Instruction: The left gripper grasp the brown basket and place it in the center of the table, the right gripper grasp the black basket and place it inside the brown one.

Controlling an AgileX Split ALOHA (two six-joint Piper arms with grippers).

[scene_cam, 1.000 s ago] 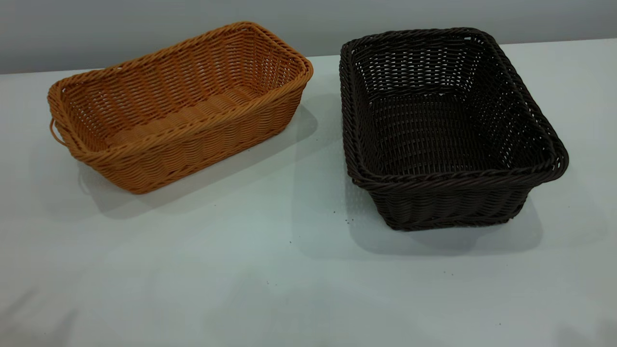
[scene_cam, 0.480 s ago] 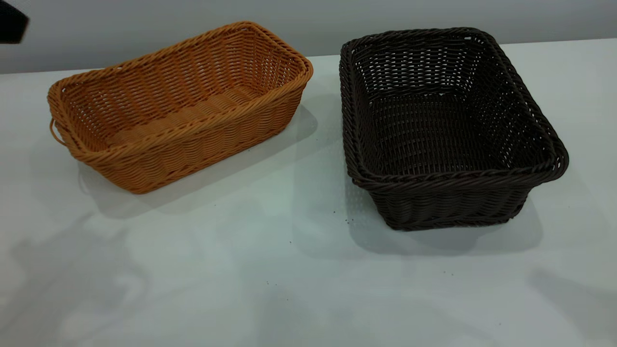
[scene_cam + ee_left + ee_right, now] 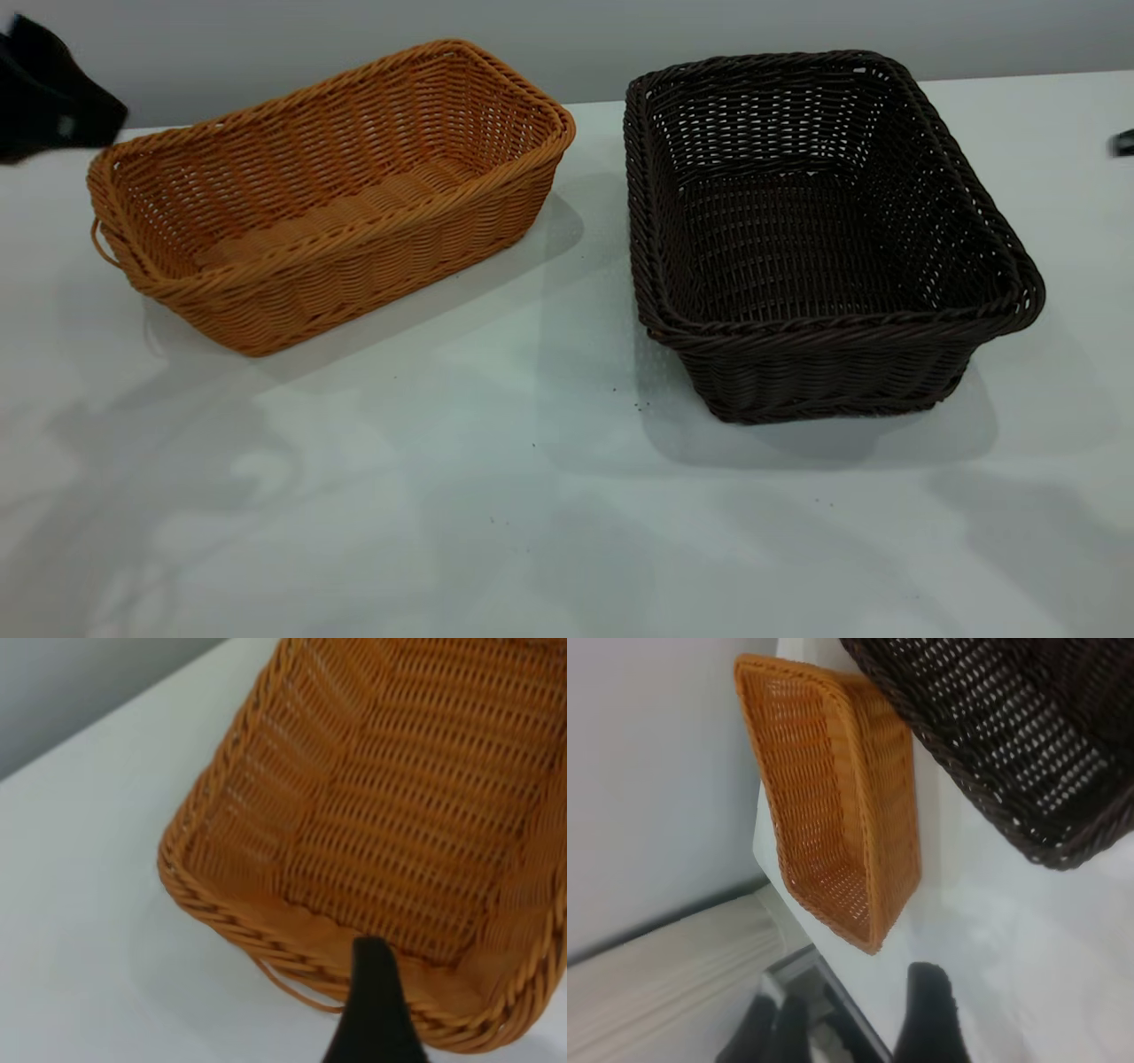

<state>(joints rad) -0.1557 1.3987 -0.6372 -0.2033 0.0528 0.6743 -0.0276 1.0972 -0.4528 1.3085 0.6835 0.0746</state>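
Observation:
The brown basket [image 3: 328, 199] stands on the white table [image 3: 496, 496] at the left, its loop handle at the left end. It also shows in the left wrist view [image 3: 399, 806] and the right wrist view [image 3: 833, 797]. The black basket [image 3: 815, 239] stands to its right, apart from it, and shows in the right wrist view [image 3: 1019, 735]. Both are empty. My left gripper [image 3: 53, 102] hangs in the air at the top left, just beyond the brown basket's handle end. My right gripper [image 3: 1123, 142] barely shows at the right edge, right of the black basket.
A grey wall runs behind the table. A few dark specks [image 3: 640, 405] lie in front of the black basket. The table's front half is bare white surface with arm shadows on it.
My left gripper has come further into view at the top left, toward the brown basket. My right gripper has just appeared at the right edge. The baskets have not moved.

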